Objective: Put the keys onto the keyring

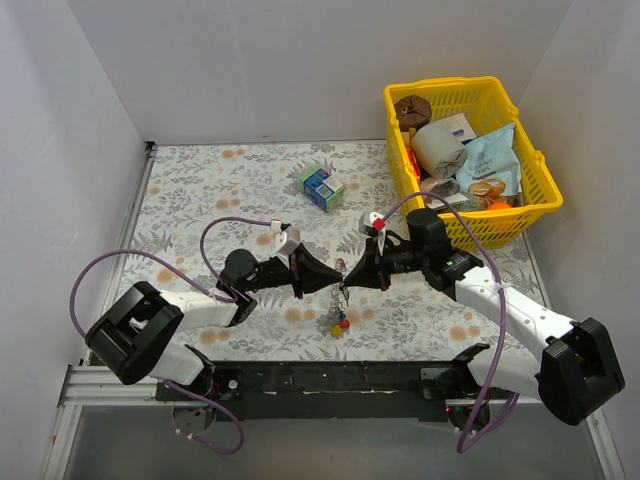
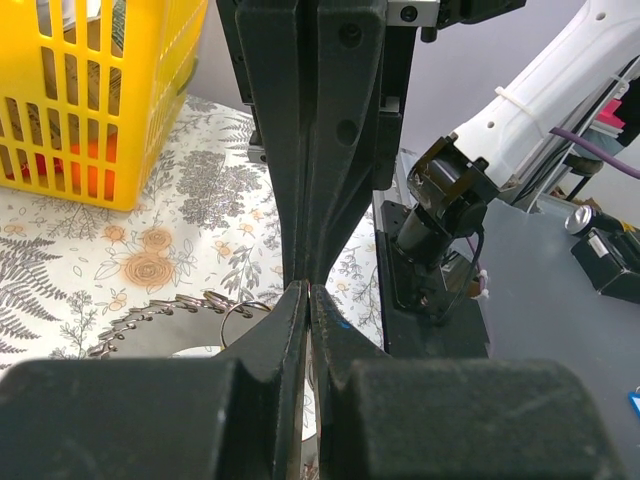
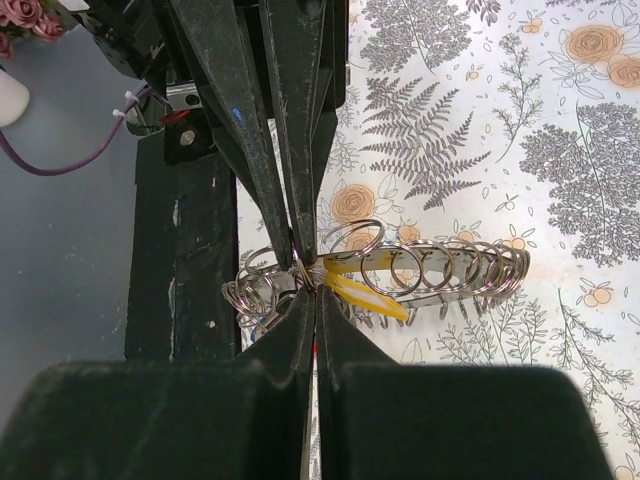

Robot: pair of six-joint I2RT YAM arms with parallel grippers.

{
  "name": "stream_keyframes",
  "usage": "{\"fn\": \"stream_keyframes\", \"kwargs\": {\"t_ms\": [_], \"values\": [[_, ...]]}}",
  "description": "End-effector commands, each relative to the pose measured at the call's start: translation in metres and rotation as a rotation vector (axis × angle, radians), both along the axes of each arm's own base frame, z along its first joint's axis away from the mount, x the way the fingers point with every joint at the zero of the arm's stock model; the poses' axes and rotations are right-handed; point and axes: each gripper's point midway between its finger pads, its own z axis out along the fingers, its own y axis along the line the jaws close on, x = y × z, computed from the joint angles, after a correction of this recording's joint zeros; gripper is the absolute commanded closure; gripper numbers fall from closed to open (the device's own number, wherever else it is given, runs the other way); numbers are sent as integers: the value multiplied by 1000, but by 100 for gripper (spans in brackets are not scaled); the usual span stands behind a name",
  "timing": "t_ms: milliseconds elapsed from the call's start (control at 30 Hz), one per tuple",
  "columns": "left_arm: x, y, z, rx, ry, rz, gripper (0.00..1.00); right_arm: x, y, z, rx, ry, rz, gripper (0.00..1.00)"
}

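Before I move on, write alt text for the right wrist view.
Two shut pairs of black jaws meet tip to tip: the right gripper from below, the left gripper from above, both pinching a keyring of bunched wire loops with a yellow key on it. Behind lies a floral table cover, with a dark base plate at left.

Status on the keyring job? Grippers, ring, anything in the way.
Left gripper and right gripper both shut, tip to tip on the keyring. Keys bunched by the pinch, near side. Yellow basket and carton stand clear.
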Motion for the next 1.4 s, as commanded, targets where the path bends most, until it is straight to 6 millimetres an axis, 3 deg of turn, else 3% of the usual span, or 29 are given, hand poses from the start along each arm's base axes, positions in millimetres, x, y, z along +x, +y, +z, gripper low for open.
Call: {"fn": "stream_keyframes", "kwargs": {"t_ms": [0,600,767,1033,1367], "values": [[-14,5,85,-201,-217,-32,100,4,0,-10,-28,15,-20,99],[-20,12,114,-281,-251,-22,100,1,7,-10,-22,4,-5,99],[-20,12,114,-288,-238,-26,100,-1,9,-6,-17,-8,6,98],[-13,12,106,-259,-232,20,100,-1,2,3,-30,-58,-23,74],[-6,14,93,-194,-235,74,100,12,-14,44,25,-237,-175,44]]}}
